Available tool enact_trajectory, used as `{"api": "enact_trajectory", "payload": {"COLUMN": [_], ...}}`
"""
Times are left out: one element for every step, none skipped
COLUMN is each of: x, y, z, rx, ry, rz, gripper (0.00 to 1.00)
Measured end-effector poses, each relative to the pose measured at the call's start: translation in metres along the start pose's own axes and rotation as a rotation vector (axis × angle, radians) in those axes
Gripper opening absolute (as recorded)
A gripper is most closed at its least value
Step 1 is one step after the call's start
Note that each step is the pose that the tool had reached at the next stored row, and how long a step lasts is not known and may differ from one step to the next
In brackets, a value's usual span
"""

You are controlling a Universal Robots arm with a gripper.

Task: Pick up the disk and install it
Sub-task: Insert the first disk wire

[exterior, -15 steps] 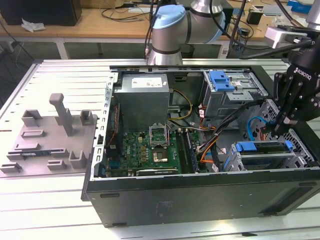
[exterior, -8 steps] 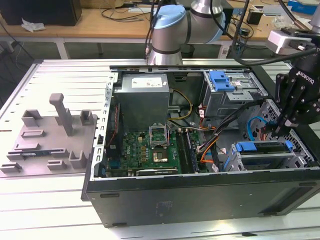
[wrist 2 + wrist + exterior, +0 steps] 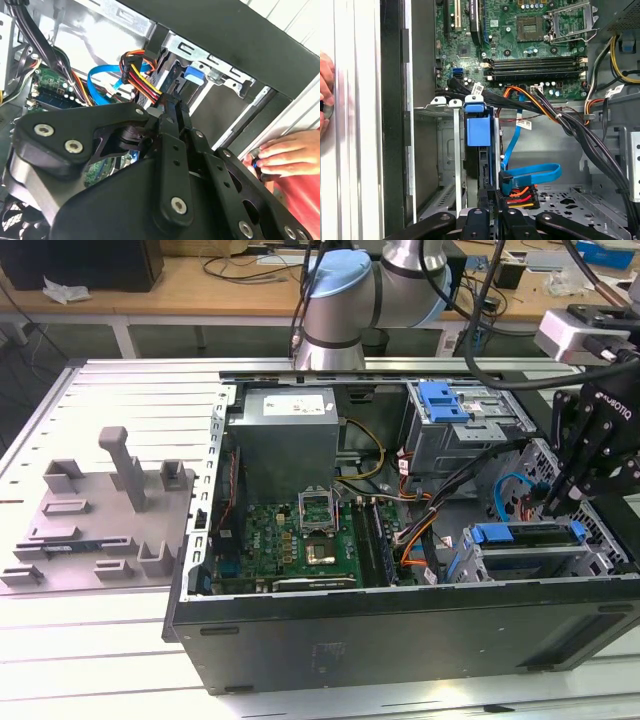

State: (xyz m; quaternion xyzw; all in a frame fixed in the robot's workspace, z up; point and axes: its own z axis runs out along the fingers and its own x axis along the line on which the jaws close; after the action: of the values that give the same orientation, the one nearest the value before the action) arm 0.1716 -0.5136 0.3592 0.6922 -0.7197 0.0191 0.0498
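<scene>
Disk (image 3: 525,533) sits on edge in the lower drive cage (image 3: 520,568) at the exterior view's right end of the open PC case (image 3: 400,640), blue carrier on top. Gripper (image 3: 548,502) hangs right over it. In both wrist views the fingers (image 3: 175,117) are drawn narrow at its edge beside the SATA power plug (image 3: 520,197); can't tell if they actually pinch it. Wrist views also catch a person's hand (image 3: 285,157) outside the case wall. Exterior view gives the motherboard (image 3: 300,535).
</scene>
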Motion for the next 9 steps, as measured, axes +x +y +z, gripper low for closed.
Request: {"api": "enact_trajectory", "payload": {"x": [0.0, 0.0, 0.0001, 0.0001, 0.0003, 0.0007, 0.0011, 0.0013, 0.0015], "y": [0.0, 0.0001, 0.0002, 0.0002, 0.0007, 0.001, 0.0011, 0.0011, 0.0011], "z": [0.0, 0.0, 0.0, 0.0, 0.0, 0.0001, 0.0001, 0.0002, 0.0001], "rx": [0.0, 0.0, 0.0, 0.0, 0.0002, 0.001, 0.0019, 0.0027, 0.0038], "ry": [0.0, 0.0, 0.0, 0.0001, -0.0004, -0.0041, -0.0065, -0.0085, -0.0109], "rz": [0.0, 0.0, 0.0, 0.0, 0.0, -0.007, -0.014, -0.019, -0.025], "gripper": [0.16, 0.16, 0.16, 0.16, 0.16, 0.16, 0.16, 0.16, 0.16]}}
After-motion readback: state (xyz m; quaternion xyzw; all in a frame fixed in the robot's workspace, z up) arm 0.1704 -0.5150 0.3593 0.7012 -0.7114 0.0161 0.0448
